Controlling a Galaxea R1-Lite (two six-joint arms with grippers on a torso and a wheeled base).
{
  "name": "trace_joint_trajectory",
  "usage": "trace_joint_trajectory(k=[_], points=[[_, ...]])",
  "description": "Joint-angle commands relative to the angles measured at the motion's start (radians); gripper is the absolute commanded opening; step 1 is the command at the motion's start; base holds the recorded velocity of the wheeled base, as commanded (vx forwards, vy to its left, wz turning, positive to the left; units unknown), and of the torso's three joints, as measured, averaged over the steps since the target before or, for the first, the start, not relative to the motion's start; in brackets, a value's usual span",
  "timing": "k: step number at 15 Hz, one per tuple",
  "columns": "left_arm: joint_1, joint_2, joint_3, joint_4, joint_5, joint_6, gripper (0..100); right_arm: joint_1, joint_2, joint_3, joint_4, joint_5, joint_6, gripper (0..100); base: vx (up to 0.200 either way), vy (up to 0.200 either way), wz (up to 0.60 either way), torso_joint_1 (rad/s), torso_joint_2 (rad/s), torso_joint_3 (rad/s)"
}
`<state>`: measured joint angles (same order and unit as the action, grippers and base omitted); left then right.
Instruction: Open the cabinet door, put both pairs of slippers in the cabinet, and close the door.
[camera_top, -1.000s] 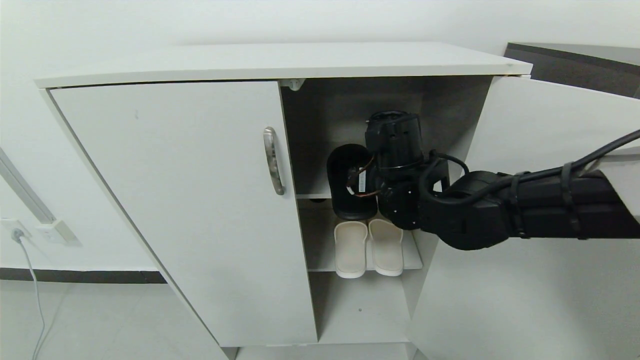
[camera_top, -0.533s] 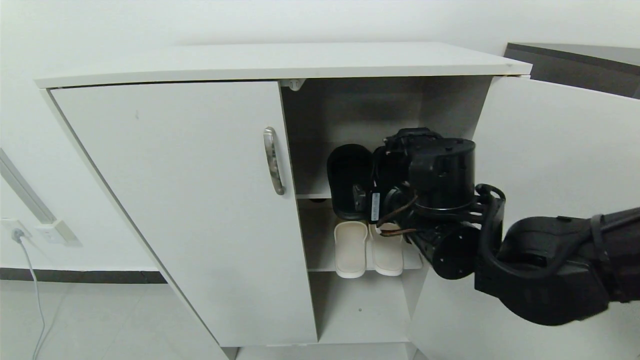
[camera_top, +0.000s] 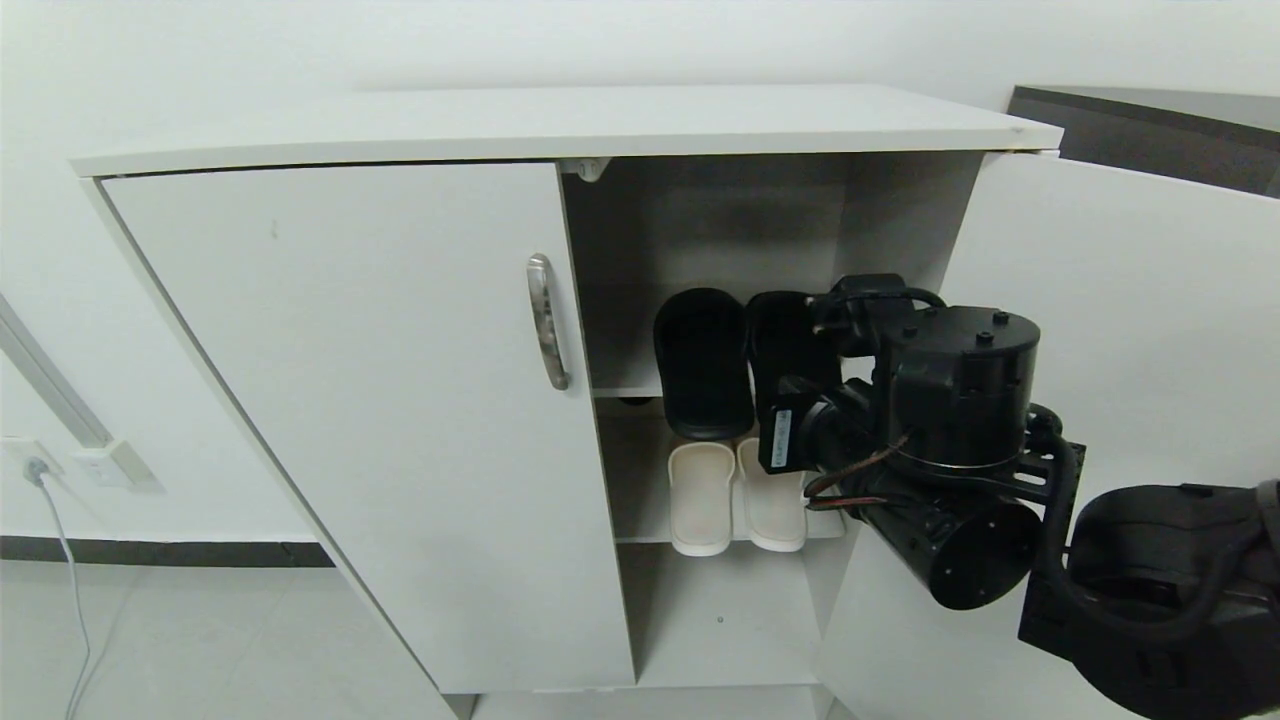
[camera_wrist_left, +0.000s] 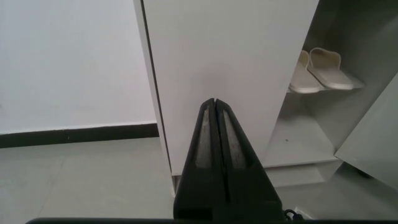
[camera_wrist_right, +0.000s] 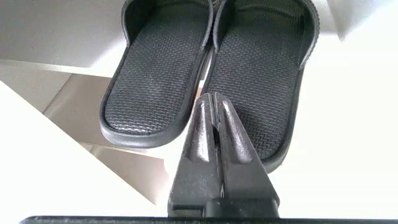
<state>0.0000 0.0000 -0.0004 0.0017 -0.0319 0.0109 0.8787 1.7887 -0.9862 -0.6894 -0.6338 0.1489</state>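
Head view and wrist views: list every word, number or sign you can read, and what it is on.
Small white sticker on the black right arm: print too small to read.
White cabinet, black rubber slippers, cream slippers: no text visible.

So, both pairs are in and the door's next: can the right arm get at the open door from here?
Probably yes. The right gripper sits shut and empty before the black slippers, and the open door stands beside that arm, nothing between.
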Motion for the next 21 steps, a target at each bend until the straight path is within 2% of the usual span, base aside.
trace_joint_trajectory(k=[1,7,21], points=[[0.000,0.002,0.000,0.000,0.000,0.000,0,0.000,0.001,-0.005,-0.001,0.000,-0.002,0,0.000,0.000,0.00,0.000,0.00,0.000],[0.000,0.000,0.000,0.000,0.000,0.000,0,0.011,0.006,0.004,-0.001,0.000,-0.012,0,0.000,0.000,0.00,0.000,0.00,0.000],[0.000,0.000,0.000,0.000,-0.002,0.001,0,0.016,0.014,0.026,-0.001,0.008,-0.012,0,-0.200,0.000,0.00,0.002,0.00,0.003]])
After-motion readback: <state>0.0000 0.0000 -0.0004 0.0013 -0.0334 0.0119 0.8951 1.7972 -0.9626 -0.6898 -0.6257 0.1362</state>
